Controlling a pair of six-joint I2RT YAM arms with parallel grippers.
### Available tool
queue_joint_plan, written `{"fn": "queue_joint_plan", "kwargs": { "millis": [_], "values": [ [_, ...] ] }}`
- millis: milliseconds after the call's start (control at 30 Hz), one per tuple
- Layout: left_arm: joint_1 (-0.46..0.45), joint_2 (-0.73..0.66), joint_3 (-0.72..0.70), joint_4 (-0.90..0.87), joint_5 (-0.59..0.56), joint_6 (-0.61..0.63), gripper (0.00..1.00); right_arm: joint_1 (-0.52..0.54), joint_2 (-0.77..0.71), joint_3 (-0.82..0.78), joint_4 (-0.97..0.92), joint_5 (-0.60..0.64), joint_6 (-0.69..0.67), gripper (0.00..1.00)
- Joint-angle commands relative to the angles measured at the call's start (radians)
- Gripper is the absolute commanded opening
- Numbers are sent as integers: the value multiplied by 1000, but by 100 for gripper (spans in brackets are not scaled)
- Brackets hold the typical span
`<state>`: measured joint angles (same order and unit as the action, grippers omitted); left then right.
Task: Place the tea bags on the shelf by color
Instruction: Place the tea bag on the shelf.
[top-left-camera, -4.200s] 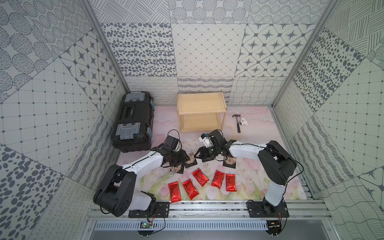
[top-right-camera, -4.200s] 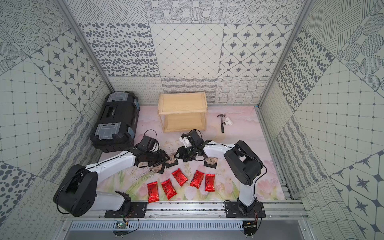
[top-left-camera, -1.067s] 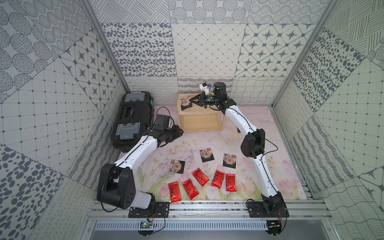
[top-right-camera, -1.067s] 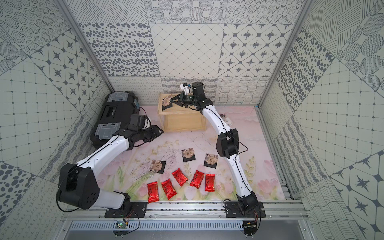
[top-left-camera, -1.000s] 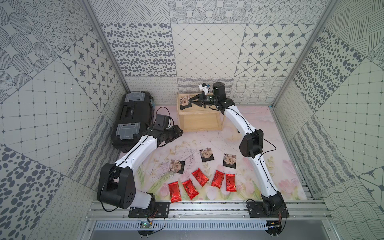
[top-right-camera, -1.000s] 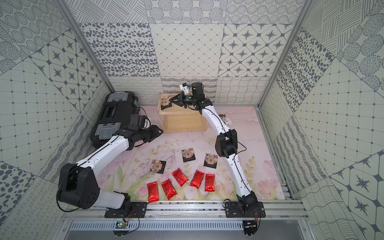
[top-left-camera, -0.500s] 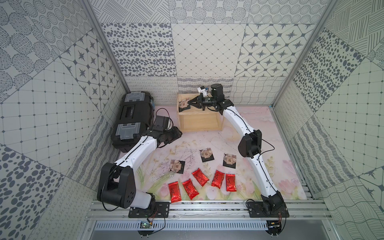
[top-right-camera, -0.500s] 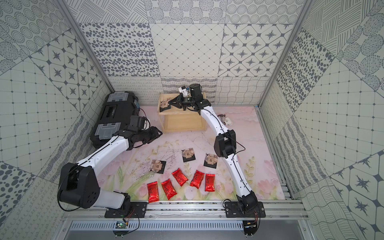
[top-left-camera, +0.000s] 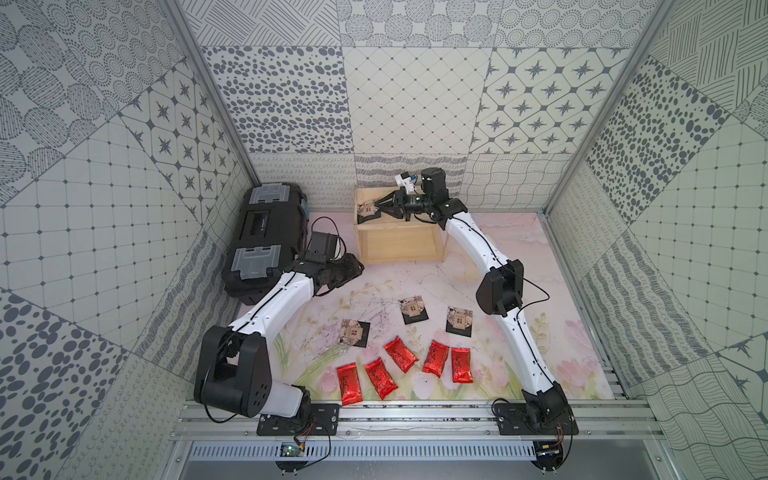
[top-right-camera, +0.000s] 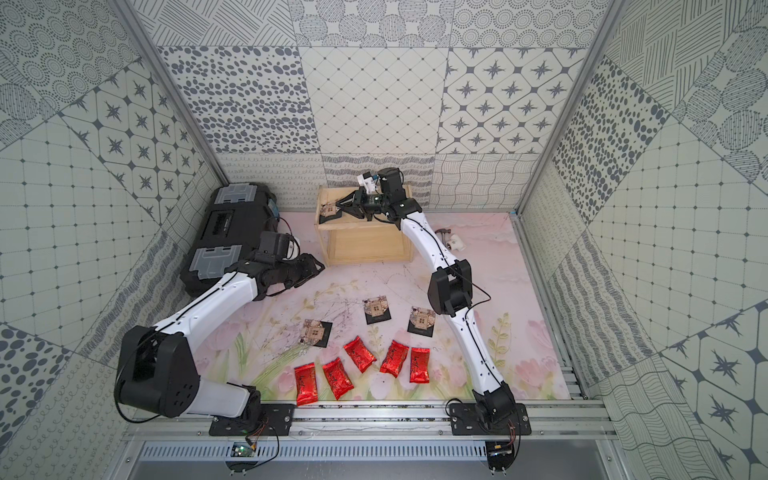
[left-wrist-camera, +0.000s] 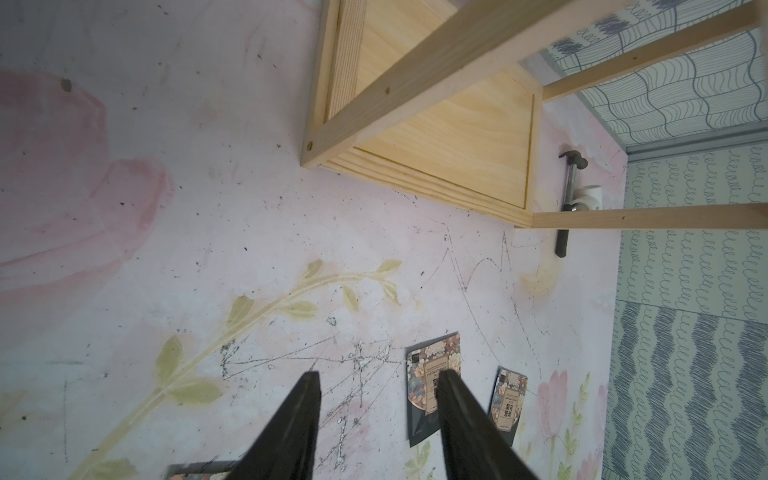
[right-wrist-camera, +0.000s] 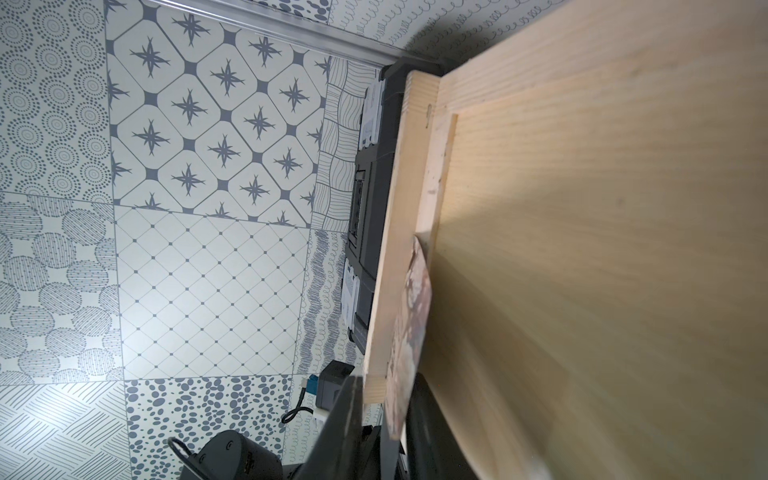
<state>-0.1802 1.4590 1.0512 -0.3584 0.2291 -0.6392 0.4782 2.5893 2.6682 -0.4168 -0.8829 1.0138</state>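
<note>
The right tool (top-left-camera: 377, 206) reaches over the top tier of the shelf (top-left-camera: 399, 249). Its jaws, clenched on a black sachet (top-left-camera: 368, 209) a second ago, now stand slightly parted. In the right wrist view one finger (right-wrist-camera: 343, 419) sits clear of the sachet (right-wrist-camera: 409, 324), with the rim of the shelf (right-wrist-camera: 582, 249) showing in the gap. The packet leans against the other finger and its far edge touches the wood. The grip is let go, and in both top views the sachet (top-right-camera: 329, 210) rests on the top tier at the end nearest the toolbox (top-left-camera: 266, 237). A second ago it hung just above that spot, and about four seconds ago this arm was down low among the packets on the tabletop (top-left-camera: 536, 249). The left tool (top-left-camera: 353, 268) has hardly shifted in the last second and hovers between the toolbox and the shelf's front corner; four seconds ago it too was down by the sachets. In the left wrist view the left tool (left-wrist-camera: 379, 374) has its jaws apart with nothing between them. Three more black sachets (top-left-camera: 354, 332) (top-left-camera: 413, 309) (top-left-camera: 459, 320) lie flat on the tabletop in the same spots as a second ago. The five red pouches (top-left-camera: 348, 383) (top-left-camera: 380, 378) (top-left-camera: 400, 353) (top-left-camera: 434, 358) (top-left-camera: 461, 365) lie unmoved in their row nearer the arm bases. A hammer (left-wrist-camera: 570, 187) lies on the tabletop just beside the shelf.
</note>
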Motion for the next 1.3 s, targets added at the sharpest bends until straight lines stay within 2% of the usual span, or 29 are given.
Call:
{"fn": "queue_joint_plan", "kwargs": {
  "millis": [0, 133, 267, 667, 1267],
  "values": [
    [2, -10, -1, 14, 16, 25, 51, 9, -20, -16, -81, 40, -49, 31],
    [2, -13, -1, 18, 20, 21, 51, 6, -30, -13, -119, 74, -84, 41],
    [5, -31, -10, 26, 23, 14, 51, 4, -36, -3, -191, 130, -129, 45],
    [7, -42, -11, 31, 32, 12, 51, 28, -33, 101, -411, 304, -289, 46],
    [7, -68, -28, 31, 32, 14, 51, 56, -9, 123, -407, 324, -278, 46]
  ]
}}
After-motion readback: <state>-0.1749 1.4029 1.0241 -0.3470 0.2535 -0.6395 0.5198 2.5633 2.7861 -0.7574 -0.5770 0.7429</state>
